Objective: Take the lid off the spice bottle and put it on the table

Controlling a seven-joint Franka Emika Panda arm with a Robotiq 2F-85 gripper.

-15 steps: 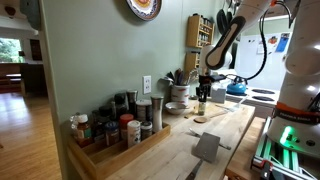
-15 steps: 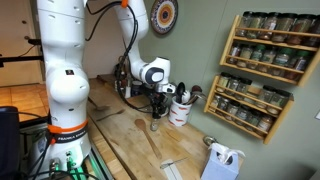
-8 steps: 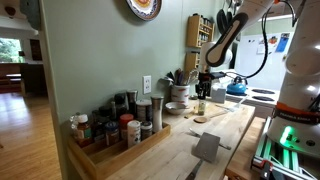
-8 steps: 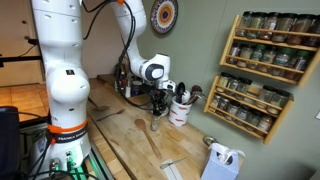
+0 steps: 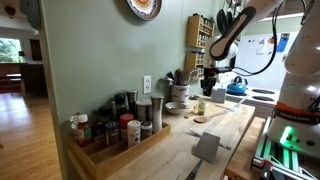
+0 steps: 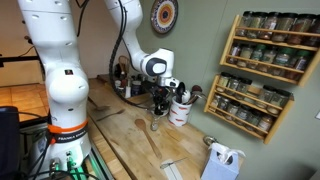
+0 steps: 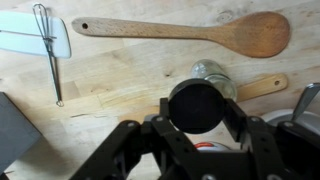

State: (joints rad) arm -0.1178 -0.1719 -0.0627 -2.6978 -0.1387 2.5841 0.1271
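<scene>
My gripper (image 7: 198,108) is shut on the round black lid (image 7: 196,104), which fills the gap between the two fingers. The open glass spice bottle (image 7: 214,72) stands on the wooden table just beyond and below the lid, its mouth uncovered. In both exterior views the gripper (image 5: 209,88) (image 6: 160,100) hangs a little above the small bottle (image 5: 201,106) (image 6: 155,124), with the lid clear of it.
A wooden spoon (image 7: 190,32), a whisk (image 7: 50,55) and a small wooden spatula (image 7: 262,86) lie around the bottle. A white utensil crock (image 6: 181,110) stands close beside it. A crate of spice jars (image 5: 115,128) and a wall spice rack (image 6: 265,70) are further off.
The gripper has risen and shifted slightly sideways with the lid, which has come off the bottle. The bottle has stayed on the table.
</scene>
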